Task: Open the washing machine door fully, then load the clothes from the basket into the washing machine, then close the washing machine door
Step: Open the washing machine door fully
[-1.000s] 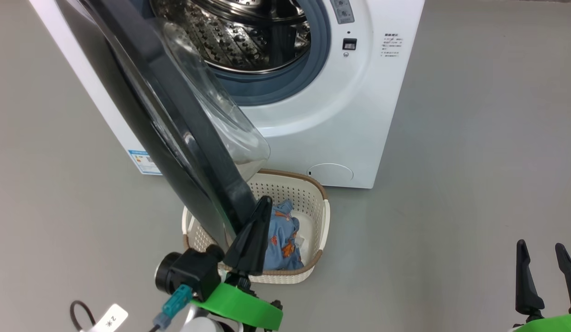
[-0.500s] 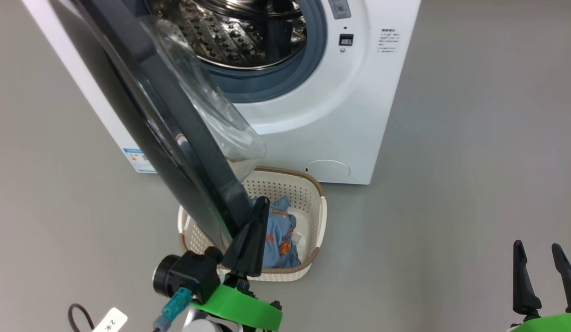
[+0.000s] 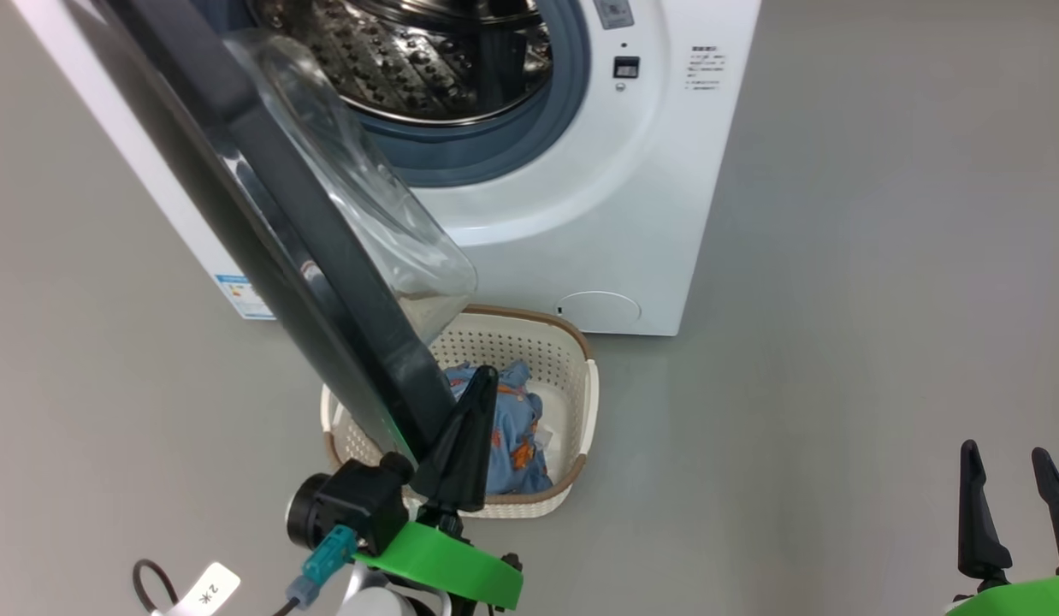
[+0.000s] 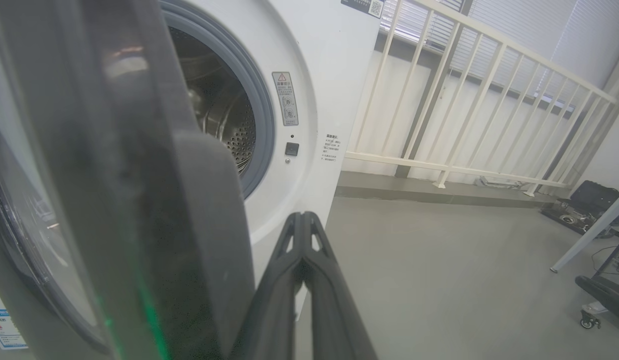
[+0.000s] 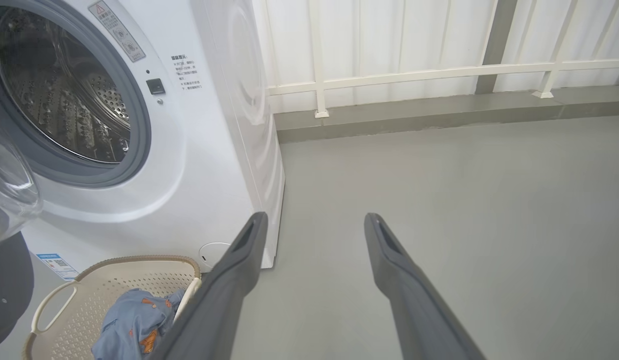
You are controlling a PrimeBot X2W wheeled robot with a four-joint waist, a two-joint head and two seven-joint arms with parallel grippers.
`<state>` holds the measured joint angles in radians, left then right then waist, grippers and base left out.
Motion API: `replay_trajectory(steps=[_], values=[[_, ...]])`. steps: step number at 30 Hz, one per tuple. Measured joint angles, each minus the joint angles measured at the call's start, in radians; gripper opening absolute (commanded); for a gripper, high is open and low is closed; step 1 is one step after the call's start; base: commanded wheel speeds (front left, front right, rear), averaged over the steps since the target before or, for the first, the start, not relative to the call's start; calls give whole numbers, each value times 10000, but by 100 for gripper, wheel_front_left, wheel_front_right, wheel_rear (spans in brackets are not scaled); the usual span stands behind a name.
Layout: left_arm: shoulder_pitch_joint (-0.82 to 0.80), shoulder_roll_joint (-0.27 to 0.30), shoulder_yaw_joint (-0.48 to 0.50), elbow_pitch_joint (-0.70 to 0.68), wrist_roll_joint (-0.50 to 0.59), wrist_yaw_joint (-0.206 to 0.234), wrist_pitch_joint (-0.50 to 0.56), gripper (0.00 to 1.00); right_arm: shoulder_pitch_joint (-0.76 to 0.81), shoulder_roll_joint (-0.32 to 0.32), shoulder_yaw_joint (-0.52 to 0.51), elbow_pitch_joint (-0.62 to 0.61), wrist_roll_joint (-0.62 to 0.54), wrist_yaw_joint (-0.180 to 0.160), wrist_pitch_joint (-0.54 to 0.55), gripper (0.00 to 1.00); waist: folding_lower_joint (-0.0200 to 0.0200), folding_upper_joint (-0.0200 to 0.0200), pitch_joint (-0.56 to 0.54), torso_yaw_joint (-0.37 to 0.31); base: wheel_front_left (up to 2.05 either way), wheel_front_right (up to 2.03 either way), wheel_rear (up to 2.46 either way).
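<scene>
"Black fingers nearest us first. Left gripper?"
"Pressed together, tips meeting, nothing between them. It stands just beside the lower edge of the washing machine door, on the basket side. Contact with the rim I cannot confirm."
"Right gripper?"
"Spread wide and empty, low at the right over grey floor, well apart from machine and basket."
"The load?"
"The clothes lie in the basket, heaped near its middle, partly hidden by the left fingers. The basket sits on the floor just before the washing machine, its near-left part tucked beneath the door."
"Door position?"
"Swung out on the machine's left, standing away from the front. Black rim toward us, glass bowl bulging toward the opening."
"Beyond that?"
"Steel drum exposed, ringed by the grey-blue gasket. A blue label sits at the cabinet's lower left corner. Farthest back, a cream railing runs before a pale wall."
</scene>
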<state>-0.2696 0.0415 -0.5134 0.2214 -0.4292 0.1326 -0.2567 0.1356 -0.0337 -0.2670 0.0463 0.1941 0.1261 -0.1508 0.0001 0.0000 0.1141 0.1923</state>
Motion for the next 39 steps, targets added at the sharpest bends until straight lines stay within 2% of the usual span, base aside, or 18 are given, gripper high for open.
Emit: replay_trajectory(steps=[13, 18, 39], values=[[350, 52, 230, -355, 274, 44, 6, 0, -84, 0, -2, 73, 0, 2, 17, 100, -1, 0, 43, 866, 0, 0, 0], [768, 297, 560, -907, 424, 370, 10, 0, -83, 0, -27, 84, -17, 2, 132, 100, -1, 0, 39, 1270, 0, 0, 0], [1816, 1012, 1375, -1866, 541, 1457, 15, 0, -80, 0, -163, 138, -107, 2, 347, 100, 0, -1, 92, 2038, 0, 0, 0]])
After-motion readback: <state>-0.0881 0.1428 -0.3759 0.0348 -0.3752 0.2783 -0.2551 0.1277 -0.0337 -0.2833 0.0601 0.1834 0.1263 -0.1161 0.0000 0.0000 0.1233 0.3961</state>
